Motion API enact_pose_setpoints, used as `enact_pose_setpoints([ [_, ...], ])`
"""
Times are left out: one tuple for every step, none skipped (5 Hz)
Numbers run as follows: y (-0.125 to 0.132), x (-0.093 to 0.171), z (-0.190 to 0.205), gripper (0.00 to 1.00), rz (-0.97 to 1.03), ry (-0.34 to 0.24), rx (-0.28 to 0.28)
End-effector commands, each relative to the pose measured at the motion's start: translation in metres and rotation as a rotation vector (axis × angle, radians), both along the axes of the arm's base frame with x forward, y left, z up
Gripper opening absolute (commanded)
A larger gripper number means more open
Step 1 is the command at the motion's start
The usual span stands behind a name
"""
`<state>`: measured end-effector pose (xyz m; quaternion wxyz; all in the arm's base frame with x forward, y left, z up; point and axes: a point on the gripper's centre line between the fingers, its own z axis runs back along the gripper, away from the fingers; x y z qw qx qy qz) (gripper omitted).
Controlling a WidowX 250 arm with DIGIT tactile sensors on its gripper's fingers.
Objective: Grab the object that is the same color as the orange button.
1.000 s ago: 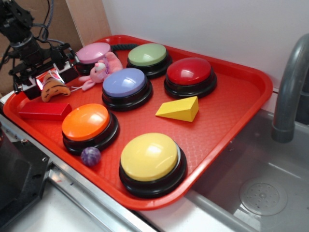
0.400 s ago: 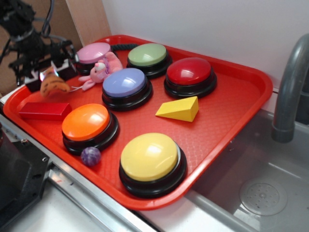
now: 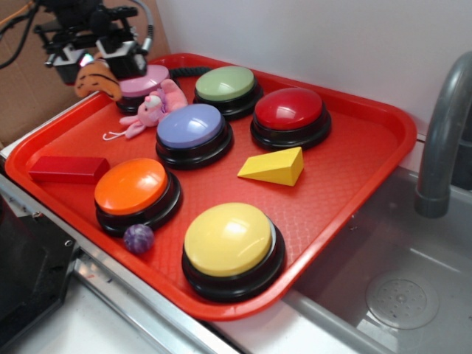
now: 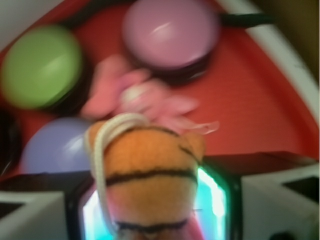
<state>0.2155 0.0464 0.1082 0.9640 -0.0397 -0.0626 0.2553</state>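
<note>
Gripper (image 3: pixel 94 65) clamped on tiger (image 3: pixel 98 79), raised above tray (image 3: pixel 383 158) back-left corner; pink button (image 3: pixel 142 80) and bunny (image 3: pixel 153 107) just beside. Bare floor left of bunny, behind red block (image 3: pixel 68 169); buttons crowd centre

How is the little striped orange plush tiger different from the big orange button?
The small orange plush tiger is soft, dark-striped and hangs in the claw above the red tray. The large domed orange button is glossy, plain, far bigger and sits on the tray on a black base. Both are orange.
</note>
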Motion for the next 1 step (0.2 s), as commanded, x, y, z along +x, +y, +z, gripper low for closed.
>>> enact_pose_setpoints([
  [-0.0545, -0.0071, 0.0302, 0.00, -0.344, -0.060, 0.026],
])
